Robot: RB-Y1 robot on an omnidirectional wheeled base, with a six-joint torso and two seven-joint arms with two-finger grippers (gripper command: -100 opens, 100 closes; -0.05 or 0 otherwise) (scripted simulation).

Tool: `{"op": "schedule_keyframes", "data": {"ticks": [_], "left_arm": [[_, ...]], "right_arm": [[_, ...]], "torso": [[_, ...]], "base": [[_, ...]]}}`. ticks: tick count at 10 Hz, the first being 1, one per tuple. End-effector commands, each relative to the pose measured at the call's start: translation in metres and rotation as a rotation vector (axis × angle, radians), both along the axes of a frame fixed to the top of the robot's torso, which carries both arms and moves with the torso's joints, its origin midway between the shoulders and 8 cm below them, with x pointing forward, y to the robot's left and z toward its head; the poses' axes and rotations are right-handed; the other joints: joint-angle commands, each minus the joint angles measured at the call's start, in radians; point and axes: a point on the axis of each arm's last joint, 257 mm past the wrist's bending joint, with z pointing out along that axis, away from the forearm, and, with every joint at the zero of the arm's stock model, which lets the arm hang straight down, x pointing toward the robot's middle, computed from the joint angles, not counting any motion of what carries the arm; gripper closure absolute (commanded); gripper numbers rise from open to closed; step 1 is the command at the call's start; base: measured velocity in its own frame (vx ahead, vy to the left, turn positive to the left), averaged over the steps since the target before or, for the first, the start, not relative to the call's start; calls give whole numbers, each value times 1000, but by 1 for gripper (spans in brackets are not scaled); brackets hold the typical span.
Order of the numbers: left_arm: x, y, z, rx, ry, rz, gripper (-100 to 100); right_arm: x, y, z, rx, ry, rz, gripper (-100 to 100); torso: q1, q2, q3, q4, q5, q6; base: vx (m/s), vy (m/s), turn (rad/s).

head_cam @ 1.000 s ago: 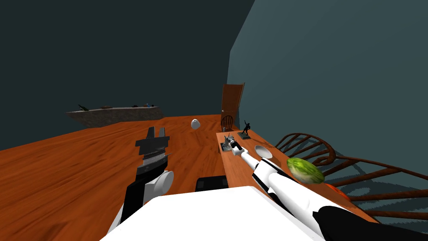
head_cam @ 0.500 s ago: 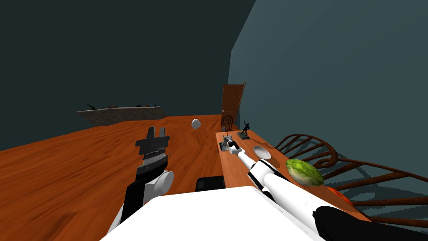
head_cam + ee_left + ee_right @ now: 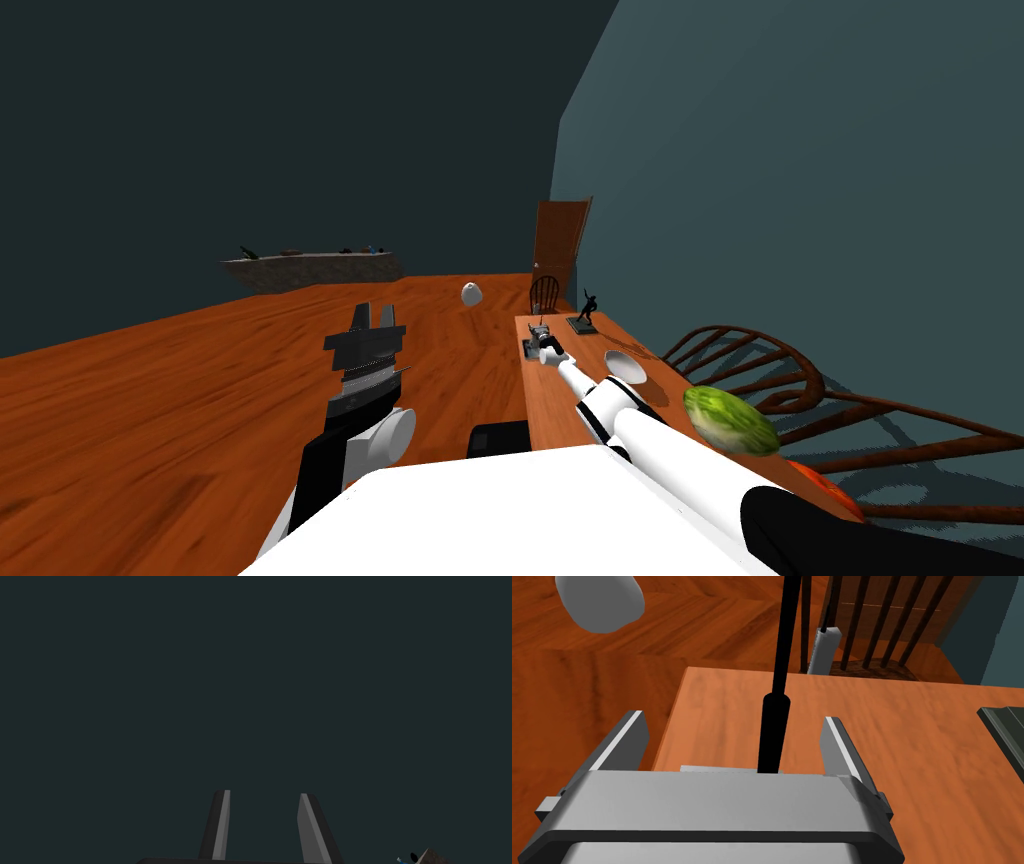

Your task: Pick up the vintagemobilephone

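While the right claw (image 3: pixel 733 719) gapes, one phone (image 3: pixel 773 726) sits between.

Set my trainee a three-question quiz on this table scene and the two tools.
1. True or false: the right tool is shut on the phone's black antenna.
2. Order from nearest the robot to farthest along the table: white bowl, green lettuce, black figurine.
3. Fill in: the left tool hovers over the wooden ____, off the table.
Key: 1 false, its fingers stand open on either side; 2 lettuce, bowl, figurine; 3 floor.
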Motion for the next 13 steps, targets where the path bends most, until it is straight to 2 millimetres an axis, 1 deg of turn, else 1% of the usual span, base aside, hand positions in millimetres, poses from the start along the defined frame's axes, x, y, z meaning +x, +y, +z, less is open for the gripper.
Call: {"op": "schedule_keyframes", "data": {"ticks": [1, 2, 3, 4, 5, 6, 7, 9, 10, 11, 12, 13], "left_arm": [[0, 0, 0, 0, 0, 0, 0], [0, 0, 0, 0, 0, 0, 0], [0, 0, 0, 0, 0, 0, 0], [0, 0, 0, 0, 0, 0, 0], [0, 0, 0, 0, 0, 0, 0], [0, 0, 0, 0, 0, 0, 0], [0, 0, 0, 0, 0, 0, 0], [0, 0, 0, 0, 0, 0, 0], [0, 0, 0, 0, 0, 0, 0], [0, 0, 0, 0, 0, 0, 0], [0, 0, 0, 0, 0, 0, 0], [0, 0, 0, 0, 0, 0, 0]], "right_arm": [[-8, 25, -10, 41, 34, 8, -100], [-3, 20, -2, 38, 17, -12, -100], [-2, 13, -1, 16, 14, -24, -100], [-2, 13, -1, -9, 13, -18, -100], [-3, 36, -9, 27, 54, -11, -100], [-5, 44, -10, 31, 58, -20, -100], [-5, 41, -10, 17, 58, -27, -100], [-5, 41, -10, 5, 57, -24, -100], [-8, 67, -19, 34, 100, -3, -100], [-10, 72, -20, 38, 106, -13, -100], [-9, 73, -19, 23, 104, -17, -100], [-11, 73, -21, 22, 109, -17, -100]], "torso": [[0, 0, 0, 0, 0, 0], [-13, 6, -1, 0, 1, 1], [-25, 9, -1, -1, 0, 0], [-34, 10, -1, -1, 0, 0], [-40, 12, -1, -1, -1, 0], [-55, 16, 0, 0, 1, -1], [-74, 22, -2, -2, 0, -3], [-107, 32, -3, -2, -1, -3], [-119, 35, -2, -2, -1, -3], [-136, 46, -3, -2, 0, -4], [-159, 55, -4, -4, -1, -6], [-180, 57, -5, -5, -2, -7]], "base": [[-42, -43, 107], [-15, -44, -51], [-7, -32, -12], [-10, -22, 3], [-33, -53, 149], [-43, -67, 81], [-33, -66, 16], [-18, -49, -4], [-61, -60, 151], [-46, -83, 80], [-11, -77, -1], [-16, -67, 11]]}}
